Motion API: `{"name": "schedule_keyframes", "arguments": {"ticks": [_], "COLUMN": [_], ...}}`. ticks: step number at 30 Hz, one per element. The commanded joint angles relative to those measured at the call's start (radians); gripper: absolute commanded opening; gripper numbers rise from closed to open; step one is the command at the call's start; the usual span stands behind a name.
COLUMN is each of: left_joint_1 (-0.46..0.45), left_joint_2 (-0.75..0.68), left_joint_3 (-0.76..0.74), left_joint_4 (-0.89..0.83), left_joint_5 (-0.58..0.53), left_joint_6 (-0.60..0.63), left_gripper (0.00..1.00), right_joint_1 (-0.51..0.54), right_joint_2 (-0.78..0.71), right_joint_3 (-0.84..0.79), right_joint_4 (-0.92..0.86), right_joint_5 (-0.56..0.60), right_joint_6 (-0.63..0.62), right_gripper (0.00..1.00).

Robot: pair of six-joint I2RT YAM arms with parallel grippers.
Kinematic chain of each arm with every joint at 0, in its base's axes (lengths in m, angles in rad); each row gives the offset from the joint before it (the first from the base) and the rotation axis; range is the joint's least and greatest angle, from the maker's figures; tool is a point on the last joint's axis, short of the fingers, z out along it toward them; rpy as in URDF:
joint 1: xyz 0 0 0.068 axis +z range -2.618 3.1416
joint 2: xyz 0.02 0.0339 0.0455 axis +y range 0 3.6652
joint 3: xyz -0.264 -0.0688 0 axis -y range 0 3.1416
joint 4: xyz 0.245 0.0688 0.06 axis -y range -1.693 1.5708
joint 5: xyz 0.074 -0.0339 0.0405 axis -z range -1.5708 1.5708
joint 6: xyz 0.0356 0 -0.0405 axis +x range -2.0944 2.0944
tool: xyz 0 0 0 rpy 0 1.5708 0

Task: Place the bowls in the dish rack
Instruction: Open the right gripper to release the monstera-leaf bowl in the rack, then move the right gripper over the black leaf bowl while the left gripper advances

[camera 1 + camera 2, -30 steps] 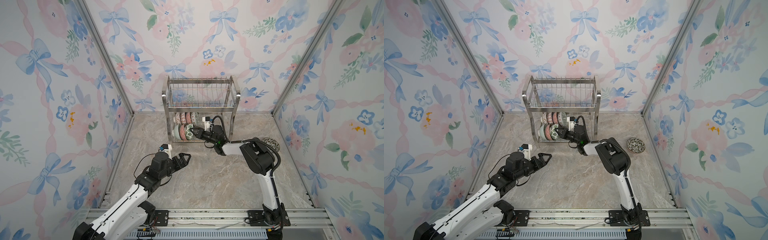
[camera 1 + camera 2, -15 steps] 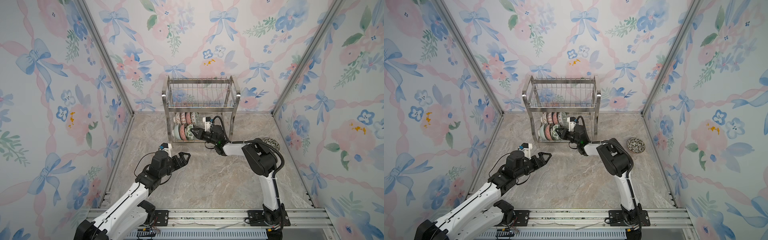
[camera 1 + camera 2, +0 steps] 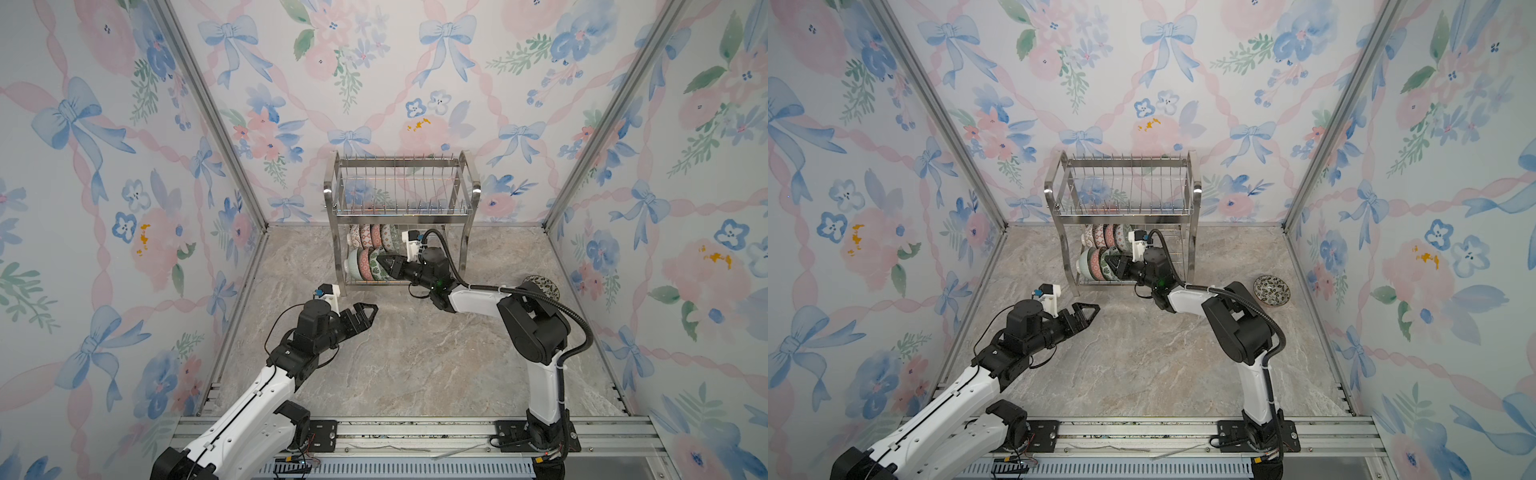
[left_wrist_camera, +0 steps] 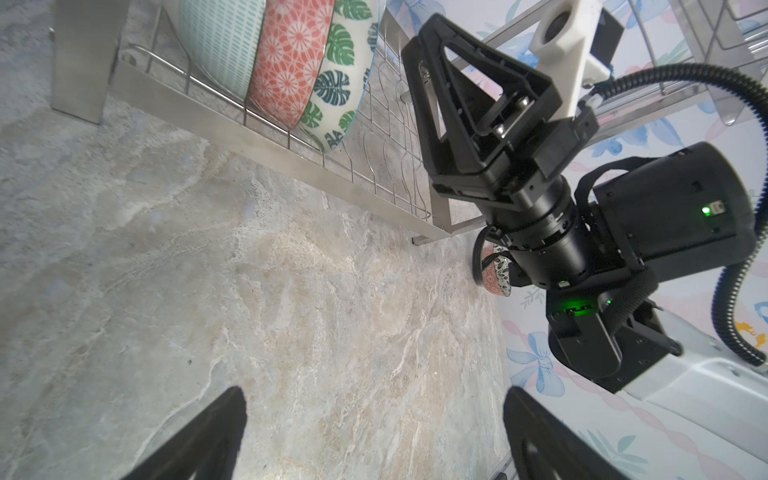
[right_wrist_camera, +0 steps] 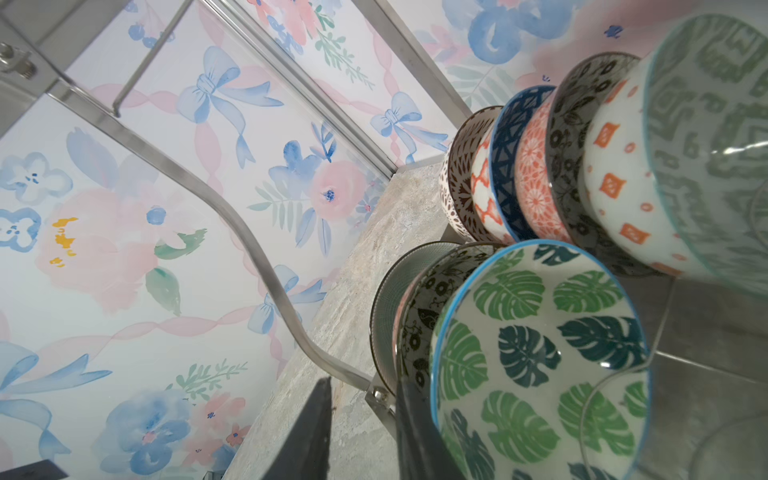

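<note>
The dish rack stands at the back wall, its upper tier bare. Two rows of bowls stand on edge in the lower tier, a back row and a front row. The green leaf bowl is last in the front row. My right gripper reaches into the lower tier, open, one finger lying along that bowl's rim and nothing between the fingers. The left gripper hovers open over the table in front of the rack, holding nothing.
A black-and-white leafy bowl sits alone on the marble table by the right wall, behind the right arm's elbow. Floral walls close in three sides. The rack's flat steel side frame runs close past the right gripper.
The right gripper's jaws have parted beside the green leaf bowl, which stays in the front row. The right arm's elbow has shifted to the right, and the left arm has moved only slightly.
</note>
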Motion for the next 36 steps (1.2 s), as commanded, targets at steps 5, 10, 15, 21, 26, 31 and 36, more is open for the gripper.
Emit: {"name": "schedule_keyframes", "arguments": {"ticks": [5, 10, 15, 21, 26, 31, 36], "left_joint_1": [0.020, 0.020, 0.005, -0.061, -0.183, -0.266, -0.342], "left_joint_2": [0.035, 0.090, 0.107, 0.161, 0.257, 0.377, 0.497], "left_joint_3": [0.020, 0.036, 0.045, 0.079, 0.152, 0.226, 0.332], "left_joint_4": [0.045, 0.118, 0.152, 0.184, 0.203, 0.234, 0.250], "left_joint_5": [0.046, 0.080, 0.087, 0.074, 0.014, -0.008, -0.037], "left_joint_6": [0.046, 0.037, 0.043, 0.067, 0.114, 0.141, 0.170], "left_gripper": [0.98, 0.98, 0.98, 0.98, 0.98, 0.98, 0.98], "right_joint_1": [0.007, 0.009, 0.002, -0.065, -0.200, -0.359, -0.527], "right_joint_2": [-0.200, -0.374, -0.605, -0.868, -0.999, -1.021, -0.930], "right_joint_3": [-0.144, -0.271, -0.388, -0.514, -0.555, -0.543, -0.500], "right_joint_4": [-0.181, -0.368, -0.636, -0.910, -1.072, -1.128, -1.068], "right_joint_5": [0.099, 0.195, 0.326, 0.461, 0.492, 0.492, 0.471], "right_joint_6": [-0.124, -0.245, -0.331, -0.366, -0.357, -0.361, -0.307], "right_gripper": [0.36, 0.42, 0.54, 0.70, 0.81, 0.97, 0.97]}}
